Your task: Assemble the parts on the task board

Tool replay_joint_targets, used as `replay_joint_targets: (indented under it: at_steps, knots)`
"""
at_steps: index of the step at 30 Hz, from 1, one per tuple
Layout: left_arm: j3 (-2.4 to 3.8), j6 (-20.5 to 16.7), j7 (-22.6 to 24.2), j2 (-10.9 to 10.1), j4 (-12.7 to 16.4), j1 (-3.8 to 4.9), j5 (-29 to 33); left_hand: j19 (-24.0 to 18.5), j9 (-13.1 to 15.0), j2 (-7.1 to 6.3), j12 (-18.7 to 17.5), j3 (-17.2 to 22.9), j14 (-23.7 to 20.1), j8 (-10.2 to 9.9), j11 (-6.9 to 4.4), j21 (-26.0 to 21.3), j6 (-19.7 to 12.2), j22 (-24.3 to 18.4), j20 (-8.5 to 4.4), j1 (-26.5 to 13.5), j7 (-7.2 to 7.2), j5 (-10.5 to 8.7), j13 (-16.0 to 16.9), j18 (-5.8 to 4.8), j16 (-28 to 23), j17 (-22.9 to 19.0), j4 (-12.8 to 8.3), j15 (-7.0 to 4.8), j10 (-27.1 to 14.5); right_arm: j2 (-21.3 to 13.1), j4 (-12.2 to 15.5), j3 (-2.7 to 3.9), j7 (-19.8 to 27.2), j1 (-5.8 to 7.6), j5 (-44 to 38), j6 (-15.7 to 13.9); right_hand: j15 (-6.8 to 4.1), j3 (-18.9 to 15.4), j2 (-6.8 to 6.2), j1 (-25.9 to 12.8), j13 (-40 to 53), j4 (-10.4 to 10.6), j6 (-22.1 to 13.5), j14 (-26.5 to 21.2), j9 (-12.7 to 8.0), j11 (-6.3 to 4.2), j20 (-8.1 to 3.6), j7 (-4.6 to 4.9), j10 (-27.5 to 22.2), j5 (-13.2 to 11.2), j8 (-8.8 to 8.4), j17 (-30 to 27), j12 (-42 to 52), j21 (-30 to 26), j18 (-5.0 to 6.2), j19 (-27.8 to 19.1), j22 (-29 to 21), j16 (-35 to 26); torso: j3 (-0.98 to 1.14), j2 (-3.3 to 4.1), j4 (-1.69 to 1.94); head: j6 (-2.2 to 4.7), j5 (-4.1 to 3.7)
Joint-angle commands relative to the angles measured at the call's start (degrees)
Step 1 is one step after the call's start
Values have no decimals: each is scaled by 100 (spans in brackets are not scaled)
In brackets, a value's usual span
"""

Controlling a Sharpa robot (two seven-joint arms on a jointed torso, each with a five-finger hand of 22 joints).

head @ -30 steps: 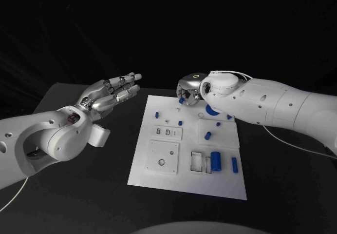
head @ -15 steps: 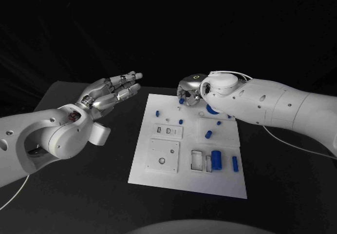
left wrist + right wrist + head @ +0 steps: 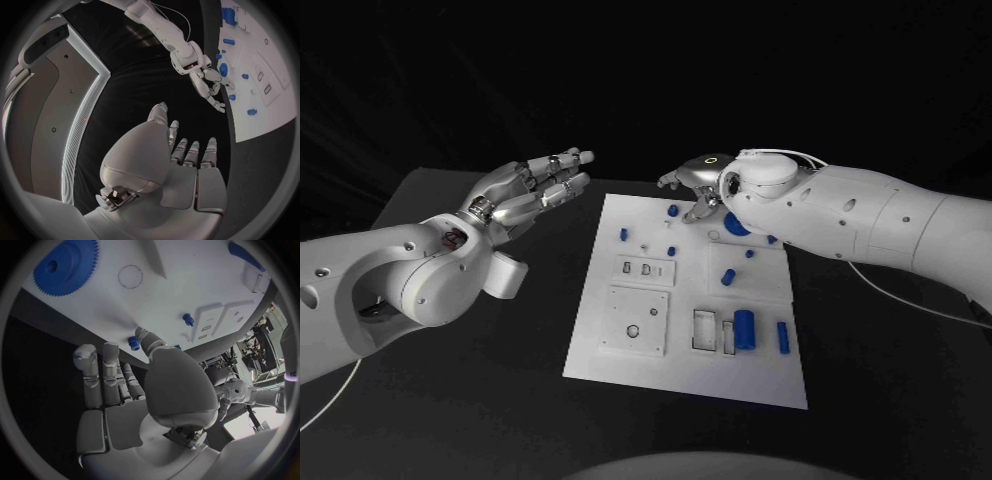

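Note:
The white task board (image 3: 661, 365) lies in the middle of the black table. My right hand (image 3: 695, 183) hovers over its far edge with fingers spread and nothing in them. A small blue peg (image 3: 674, 211) stands on the board just below those fingers; in the right wrist view the peg (image 3: 134, 343) sits close by the thumb tip. A blue gear (image 3: 736, 227) lies beside the right wrist, large in the right wrist view (image 3: 65, 260). My left hand (image 3: 538, 185) is raised left of the board, fingers stretched out and empty.
More blue parts stay on the board: pegs (image 3: 625, 235) (image 3: 727, 277) and two cylinders (image 3: 746, 330) near the front right. White inset plates (image 3: 635, 322) with slots sit on the board's left half. The left wrist view shows my right hand (image 3: 203, 75) over the board edge (image 3: 250, 130).
My right hand has uncurled from the small blue peg at the board's far edge, leaving it standing there. The left hand has not moved.

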Motion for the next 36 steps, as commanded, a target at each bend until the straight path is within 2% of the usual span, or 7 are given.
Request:
replay_joint_targets:
  at_steps: [1, 8, 15, 22, 29, 32, 36]
  knots:
    - [4, 107, 40, -8, -5, 2, -31, -2, 7, -12, 25, 5, 28, 37, 3, 30, 12, -9, 22, 64, 4, 33, 6, 49, 31, 8, -25, 26, 21, -166, 127, 0, 44, 15, -26, -553, 5, -158, -27, 156, -12, 244, 107, -44, -91, -8, 13, 12, -6, -88, 10, -57, -33, -102, 90, -28, -22, -31, -2, -12, -15, 21, 21]
    - [2, 103, 43, -46, -15, 0, -31, 0, 7, -13, 25, 5, 29, 38, 8, 31, 12, -8, 24, 67, 8, 36, 6, 49, 33, 8, -28, 30, 21, -1003, 974, 0, 189, 215, 244, -1127, 36, -254, 117, 369, 99, 531, 1054, 115, -13, 44, 3, 213, 593, -145, 182, 116, 356, -55, 59, 175, 146, 111, -13, -19, -78, 27, 43]
    - [1, 118, 40, -30, -35, -7, -31, 0, 7, -13, 25, 5, 29, 38, 8, 31, 12, -8, 24, 67, 8, 36, 6, 49, 33, 8, -28, 30, 21, -1756, 1703, -9, 116, 319, 201, -1071, -19, -296, 234, 327, 185, 483, 1599, 449, -47, -13, -45, 350, 1092, 73, 326, 463, 764, 238, -11, 521, 442, 351, -10, -17, -114, 39, 45]
    - [0, 155, 42, 7, -57, -31, -31, 0, 6, -12, 24, 6, 30, 38, 9, 32, 11, -8, 25, 70, 10, 39, 5, 48, 34, 9, -29, 33, 20, -2032, 1824, -39, 70, 262, 168, -797, -62, -210, 248, 271, 456, 449, 1930, 584, 28, -53, -102, 439, 1616, 544, 390, 604, 1339, 339, -40, 656, 610, 441, -8, -24, -110, 29, 18]
    - [0, 183, 51, 25, -65, -50, -37, 2, 5, -8, 23, 11, 33, 38, 14, 33, 3, -8, 27, 81, 15, 48, 5, 47, 38, 10, -35, 42, 19, -2078, 1740, -48, 71, 137, 134, -859, -131, -377, 224, 39, 3095, 462, 1979, 311, 114, -153, -98, 453, 2001, -78, 305, 360, 4399, -97, 25, 363, 513, 262, -6, -22, -102, 26, 44]
    - [-1, 190, 49, 24, -68, -55, -40, 2, 5, -8, 23, 11, 33, 38, 14, 33, 3, -8, 27, 81, 15, 48, 5, 47, 38, 10, -35, 42, 19, -2069, 1687, -50, 52, 79, 76, -832, -83, -580, 263, -275, 5977, 639, 2016, 1435, 216, -228, -53, 534, 4676, -349, 251, 2904, 7715, 330, -68, 705, 918, 1636, -12, -22, -97, 26, 39]
    - [-1, 198, 51, 22, -69, -57, -44, 3, 4, -5, 23, 14, 39, 38, 17, 34, 0, -8, 28, 89, 17, 51, 5, 47, 46, 12, -39, 48, 21, -2069, 1667, -50, 47, 46, 35, -808, -72, -605, 212, -324, 6567, 714, 2130, 2638, 297, -203, -131, 583, 6041, -125, 261, 4849, 8413, 935, -191, 1102, 1340, 2476, -12, -19, -98, 24, 55]
